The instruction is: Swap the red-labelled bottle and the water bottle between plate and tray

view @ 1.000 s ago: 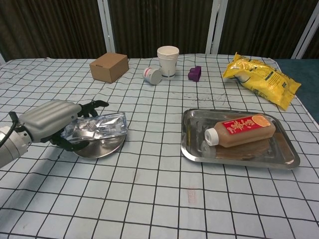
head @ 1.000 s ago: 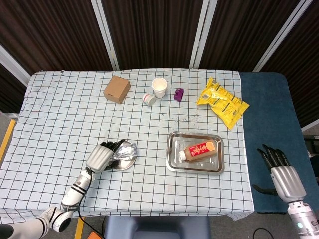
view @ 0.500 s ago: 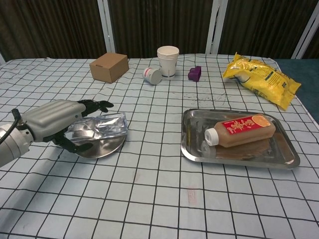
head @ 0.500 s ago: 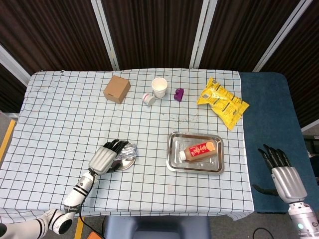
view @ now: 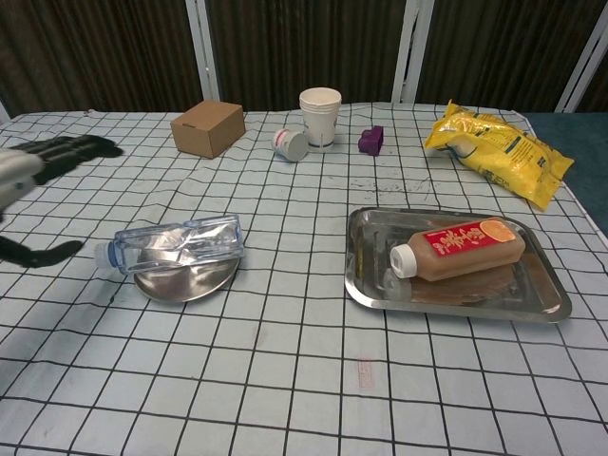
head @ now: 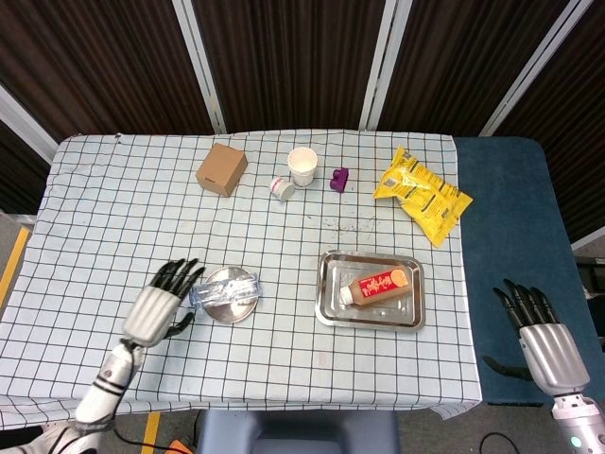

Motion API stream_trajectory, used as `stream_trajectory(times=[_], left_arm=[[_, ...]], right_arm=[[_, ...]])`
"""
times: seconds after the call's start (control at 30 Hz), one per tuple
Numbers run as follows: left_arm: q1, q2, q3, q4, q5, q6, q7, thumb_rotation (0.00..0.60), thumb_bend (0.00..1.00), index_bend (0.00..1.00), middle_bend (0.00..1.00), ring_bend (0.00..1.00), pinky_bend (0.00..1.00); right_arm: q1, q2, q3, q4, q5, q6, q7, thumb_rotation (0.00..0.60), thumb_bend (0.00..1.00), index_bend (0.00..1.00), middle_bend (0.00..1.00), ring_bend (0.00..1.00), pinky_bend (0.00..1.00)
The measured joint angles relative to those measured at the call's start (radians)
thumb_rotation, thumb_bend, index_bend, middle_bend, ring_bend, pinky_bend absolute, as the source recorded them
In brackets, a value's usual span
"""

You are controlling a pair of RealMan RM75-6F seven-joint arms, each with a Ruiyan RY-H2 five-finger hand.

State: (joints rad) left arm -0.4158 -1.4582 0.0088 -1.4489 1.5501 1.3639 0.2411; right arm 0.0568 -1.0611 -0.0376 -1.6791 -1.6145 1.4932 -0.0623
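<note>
The left hand (head: 159, 304) hovers over the checked surface (head: 113, 218) near its front-left part, palm down, fingers spread and pointing away from the robot, holding nothing. Its fingertips (view: 90, 145) reach in from the left edge of the chest view, with the thumb lower down and apart from them. A small gap of bare cloth lies between this hand and the water bottle (view: 176, 243).

That clear bottle lies on its side across the small round plate (view: 185, 282), its cap end overhanging the plate's left rim toward the hand.

To the right, well apart from the plate, the red-labelled bottle (view: 459, 249) lies on its side inside the steel tray (view: 546, 302), white cap pointing left. Open checked cloth runs between plate and tray and along the whole front edge.

The right hand (head: 542, 334) hangs off the surface entirely, beyond its right edge and over the blue area, fingers spread and empty.

Along the far side sit a cardboard box (head: 221, 169), a tipped small cup (head: 282, 188), an upright paper cup (head: 302, 165), a purple block (head: 339, 178) and a yellow snack bag (head: 422, 193).
</note>
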Motion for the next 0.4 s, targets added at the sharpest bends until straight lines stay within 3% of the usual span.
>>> stream_trajectory(times=[0.2,0.4], left_arm=[[0.209,0.148,0.071,-0.059,-0.042,0.174,-0.065,0.6,0.4,0.0,0.0,0.0,0.03],[0.24,0.203,0.072,-0.06,-0.037,0.204,-0.141,0.6,0.41,0.0,0.0,0.0,0.03]], right_arm=[[-0.06,-0.008,0.0,0.001,-0.007,0.106,-0.064,0.6,0.24,0.0,0.0,0.0,0.0],[-0.094,-0.034,0.015,0.012,-0.007,0.15,-0.096,0.6,0.24,0.0,0.0,0.0,0.0]])
